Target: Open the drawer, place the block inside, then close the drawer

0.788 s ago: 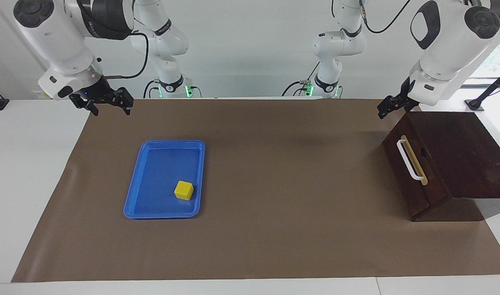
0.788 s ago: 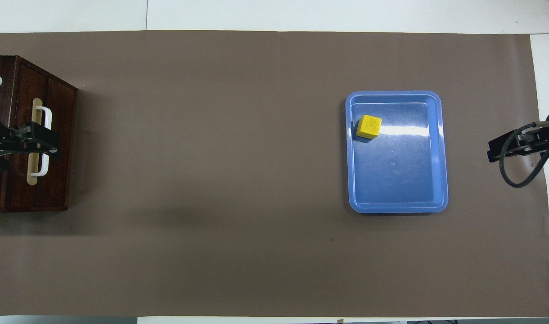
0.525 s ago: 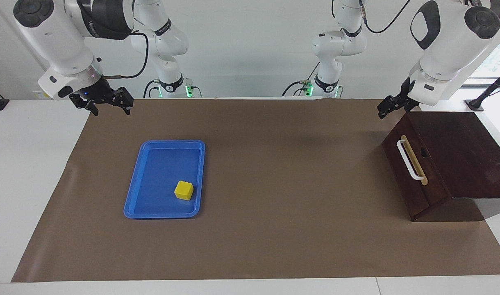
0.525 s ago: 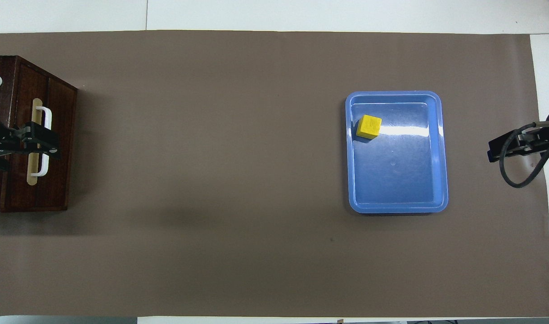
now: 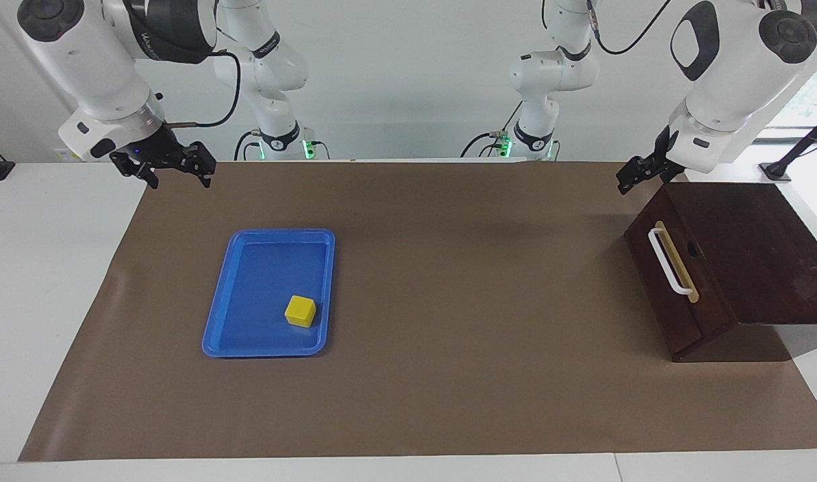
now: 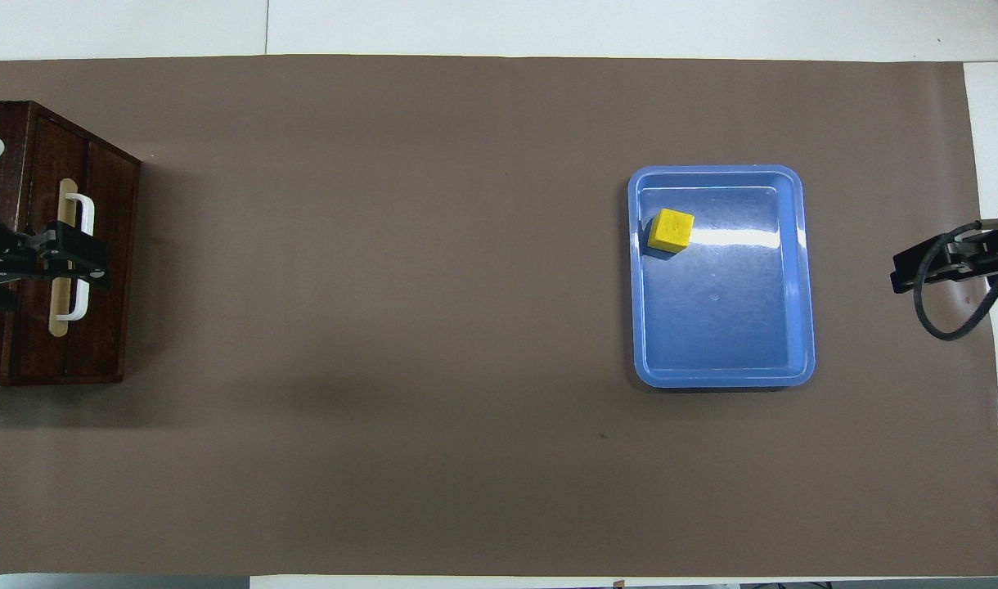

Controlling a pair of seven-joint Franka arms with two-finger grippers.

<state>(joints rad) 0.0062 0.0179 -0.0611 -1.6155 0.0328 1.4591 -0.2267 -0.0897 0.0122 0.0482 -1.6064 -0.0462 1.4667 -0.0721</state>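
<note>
Seemingly shut drawer (image 5: 676, 278), tray-bound block (image 5: 301, 311)

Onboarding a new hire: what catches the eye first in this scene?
The yellow block in the blue tray, toward the right arm's end of the brown mat. Then the dark wooden box, its drawer shut, at the left arm's end, the left gripper raised above its front.
</note>
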